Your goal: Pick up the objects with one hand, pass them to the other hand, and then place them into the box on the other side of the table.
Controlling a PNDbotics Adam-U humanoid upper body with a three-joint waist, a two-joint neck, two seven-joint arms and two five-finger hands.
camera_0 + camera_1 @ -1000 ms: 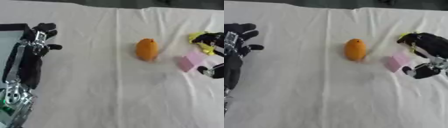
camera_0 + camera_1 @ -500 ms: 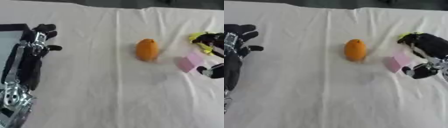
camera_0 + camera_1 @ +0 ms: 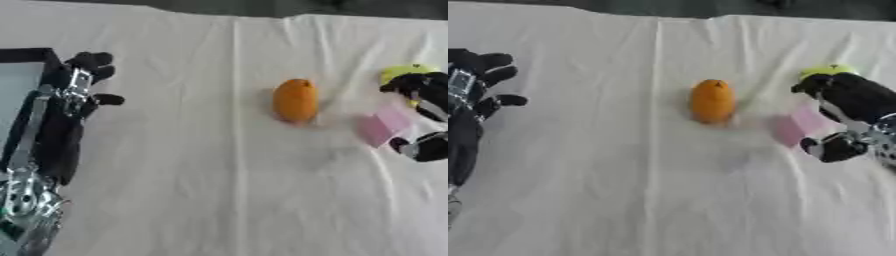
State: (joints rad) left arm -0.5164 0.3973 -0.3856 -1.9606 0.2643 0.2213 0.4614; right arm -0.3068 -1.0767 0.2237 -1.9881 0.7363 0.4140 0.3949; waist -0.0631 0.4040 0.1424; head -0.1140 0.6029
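Observation:
An orange fruit (image 3: 295, 100) lies in the middle of the white cloth. To its right a small pink block (image 3: 796, 128) lies flat, with a yellow-green thing (image 3: 826, 70) just behind it. My right hand (image 3: 855, 107) hovers over both. Its fingers (image 3: 814, 85) arch in front of the yellow-green thing, its thumb lies below the pink block, and the block sits in the gap between them, not gripped. My left hand (image 3: 77, 84) rests open at the far left, fingers pointing right, beside the box (image 3: 26, 51).
The box is grey inside with a black rim and is cut off by the left edge. My left forearm (image 3: 35, 165) runs down the left side to the lower corner. A fold line in the cloth runs down past the fruit.
The right hand's fingers have dropped slightly toward the pink block. The fruit, the block and the left hand stay where they were.

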